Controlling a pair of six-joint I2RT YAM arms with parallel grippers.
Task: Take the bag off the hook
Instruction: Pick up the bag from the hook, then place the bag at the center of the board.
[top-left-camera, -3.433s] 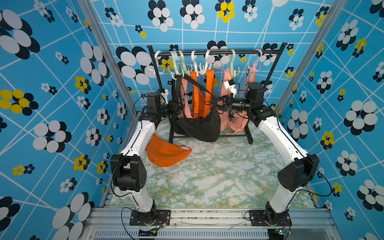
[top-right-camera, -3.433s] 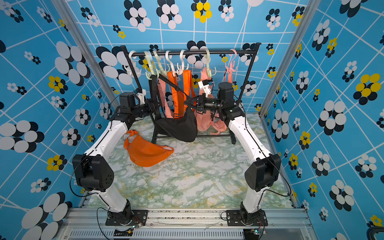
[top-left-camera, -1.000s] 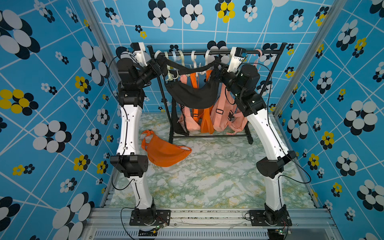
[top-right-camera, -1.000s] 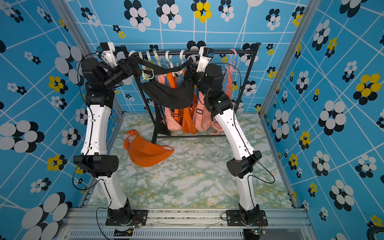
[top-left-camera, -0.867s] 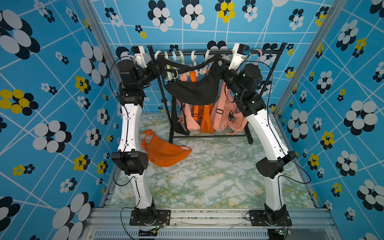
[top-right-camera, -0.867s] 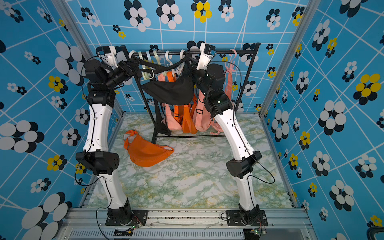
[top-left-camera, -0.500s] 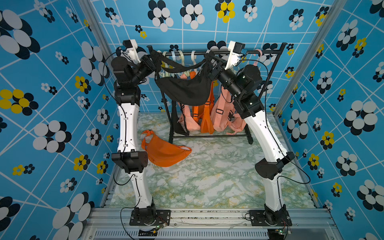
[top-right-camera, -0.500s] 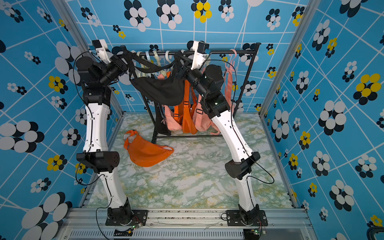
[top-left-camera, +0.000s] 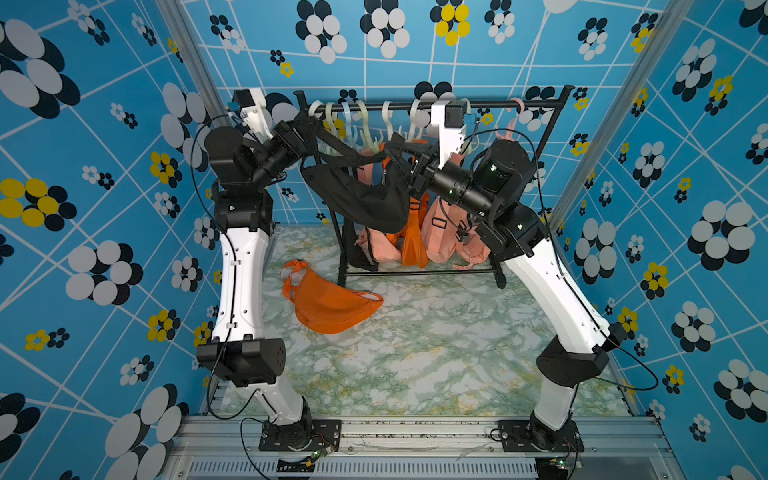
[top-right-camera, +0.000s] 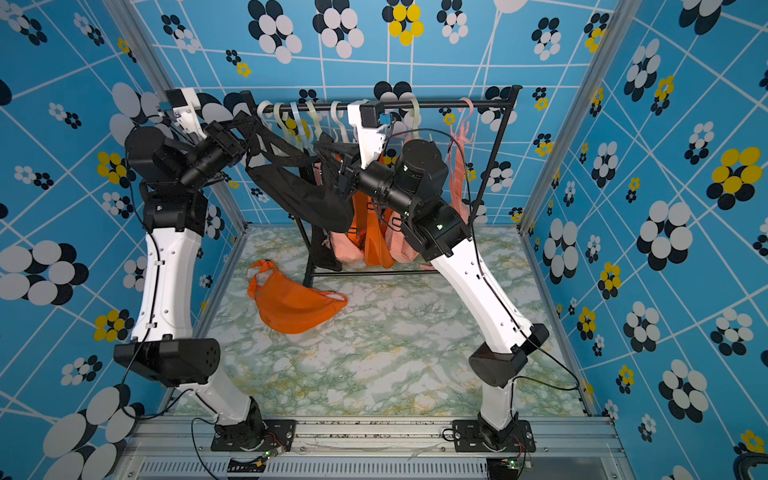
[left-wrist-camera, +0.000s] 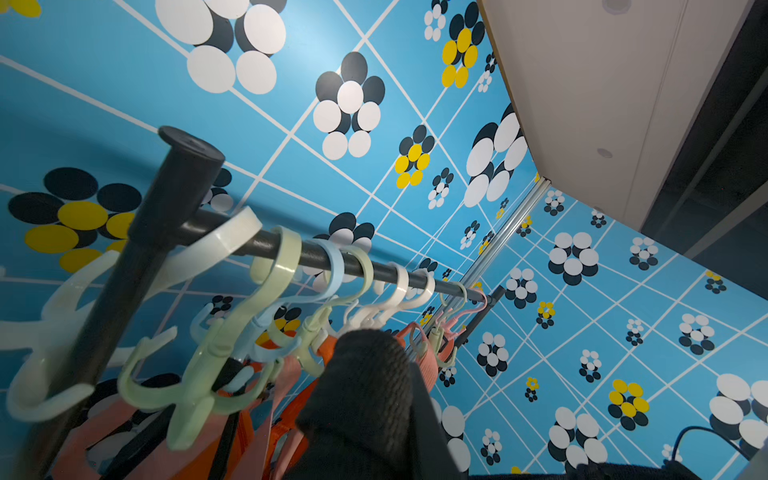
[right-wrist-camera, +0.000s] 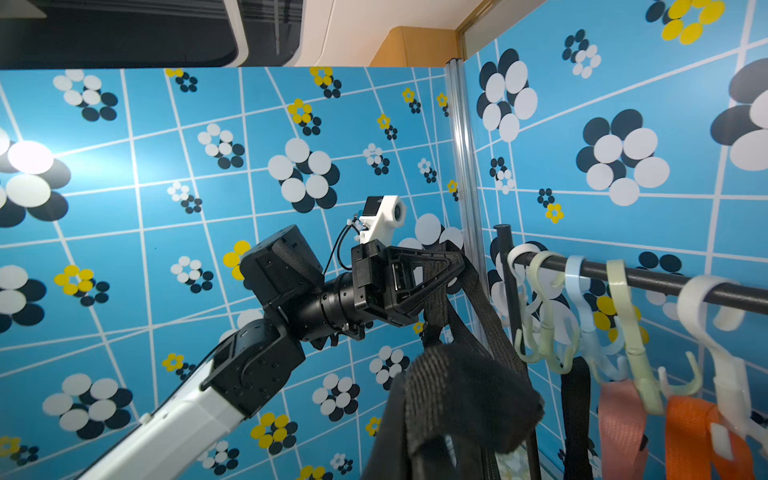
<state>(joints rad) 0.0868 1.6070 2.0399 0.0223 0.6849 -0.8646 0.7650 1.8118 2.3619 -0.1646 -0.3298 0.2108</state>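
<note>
In both top views the black fabric waist bag (top-left-camera: 361, 199) hangs in the air between the arms, in front of the black metal clothes rail (top-left-camera: 519, 104). It is slung by its black webbing strap (top-left-camera: 332, 145). The left gripper (top-left-camera: 305, 131) is clamped on one end of the strap and the right gripper (top-left-camera: 409, 168) on the other. Seconds ago the bag sagged low against the rack. Now it is raised and drawn leftward, away from the pastel plastic hooks (top-left-camera: 365, 120). The strap looks free of its hook, so probably only the setting down remains.

In the left wrist view the bunched strap (left-wrist-camera: 365, 386) hides the jaws, and the nearest pale green hooks (left-wrist-camera: 199, 374) are bare.

In the right wrist view the left gripper (right-wrist-camera: 451, 266) has its jaws pressed together on the strap (right-wrist-camera: 478, 299), which runs clear of the hooks.
</note>
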